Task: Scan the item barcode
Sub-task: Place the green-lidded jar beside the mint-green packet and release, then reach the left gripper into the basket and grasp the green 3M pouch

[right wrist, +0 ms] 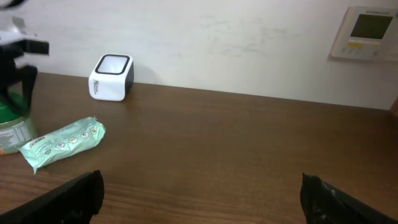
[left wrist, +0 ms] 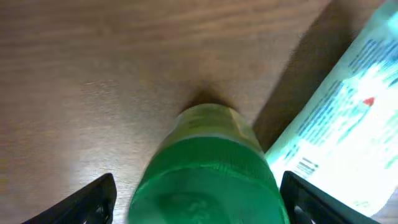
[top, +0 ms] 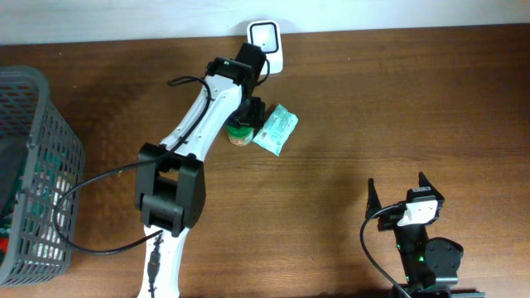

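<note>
Round green-lidded jar (left wrist: 208,171) (glossy) stands on grained wooden table (left wrist: 93,74).

Premises: a robotics test room dressed as a shop checkout, not a trading shop. Evidence is located from the white barcode scanner (top: 266,41), which stands at the far edge of a brown wood-grain table (top: 414,99) against a bare white wall (right wrist: 217,37).

Well left of the scanner, at the table's edge: a grey mesh shopping basket (top: 62,157) holding goods.

Just in front of the scanner: a green packet (top: 277,128) and a green-capped jar (top: 239,137), both retail items.

Right of the scanner, on the wall: a climate control panel (right wrist: 367,31) of the office type.

A white-and-black robot arm (top: 186,141) on the table extends towards the scanner.
</note>
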You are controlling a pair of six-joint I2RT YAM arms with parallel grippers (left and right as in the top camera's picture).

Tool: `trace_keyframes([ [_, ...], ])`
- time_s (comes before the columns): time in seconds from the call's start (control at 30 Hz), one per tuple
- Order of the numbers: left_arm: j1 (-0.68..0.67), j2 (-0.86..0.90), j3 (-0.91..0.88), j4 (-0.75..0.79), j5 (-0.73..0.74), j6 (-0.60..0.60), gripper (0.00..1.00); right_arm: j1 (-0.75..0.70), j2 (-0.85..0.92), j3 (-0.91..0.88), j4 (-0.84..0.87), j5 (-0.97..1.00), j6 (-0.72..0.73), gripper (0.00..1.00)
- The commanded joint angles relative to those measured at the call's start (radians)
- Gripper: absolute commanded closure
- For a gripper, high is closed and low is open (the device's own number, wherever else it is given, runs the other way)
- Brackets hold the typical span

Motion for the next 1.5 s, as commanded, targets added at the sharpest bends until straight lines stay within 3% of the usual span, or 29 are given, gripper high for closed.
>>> trace_keyframes([
  [0.0, 0.04, -0.056, 0.174, -0.063, -0.03, -0.005, 0.18, -0.003, -0.005, -0.005, -0.004, -0.013, 0.011, 0.02],
  [0.17, 0.121, -0.148, 0.377, -0.172, -0.043, -0.005, 0.13, -0.003, -0.005, -0.005, -0.004, -0.013, 0.011, 0.02],
  [0.33, 0.314, -0.304, 0.47, -0.309, -0.26, -0.006, 0.13, -0.003, -0.005, -0.005, -0.004, -0.013, 0.011, 0.02],
  [0.5, 0.628, -0.421, 0.47, -0.351, -0.219, -0.107, 0.11, -0.003, -0.005, -0.005, -0.004, -0.013, 0.011, 0.02],
  [0.8, 1.036, -0.418, 0.341, -0.329, -0.071, -0.124, 0.11, -0.003, -0.005, -0.005, -0.004, -0.013, 0.011, 0.02],
  [0.93, 1.116, -0.418, 0.209, -0.253, -0.028, 0.074, 0.11, -0.003, -0.005, -0.005, -0.004, -0.013, 0.011, 0.02],
  [1.03, 1.149, -0.417, 0.063, -0.184, 0.009, 0.287, 0.13, -0.003, -0.005, -0.005, -0.004, -0.013, 0.011, 0.02],
  [1.13, 1.177, -0.417, -0.099, -0.119, 0.129, 0.487, 0.16, -0.003, -0.005, -0.005, -0.004, -0.013, 0.011, 0.02],
  [1.2, 1.19, -0.417, -0.168, -0.087, 0.142, 0.514, 0.2, -0.003, -0.005, -0.005, -0.004, -0.013, 0.011, 0.02],
  [1.3, 1.199, -0.417, -0.282, -0.024, 0.192, 0.614, 0.18, -0.003, -0.005, -0.005, -0.004, -0.013, 0.011, 0.02],
  [1.43, 1.205, -0.417, -0.424, 0.084, 0.189, 0.669, 0.18, -0.003, -0.005, -0.005, -0.004, -0.013, 0.011, 0.02],
  [1.47, 1.209, -0.417, -0.46, 0.123, 0.19, 0.669, 0.14, -0.003, -0.005, -0.005, -0.004, -0.013, 0.011, 0.02],
])
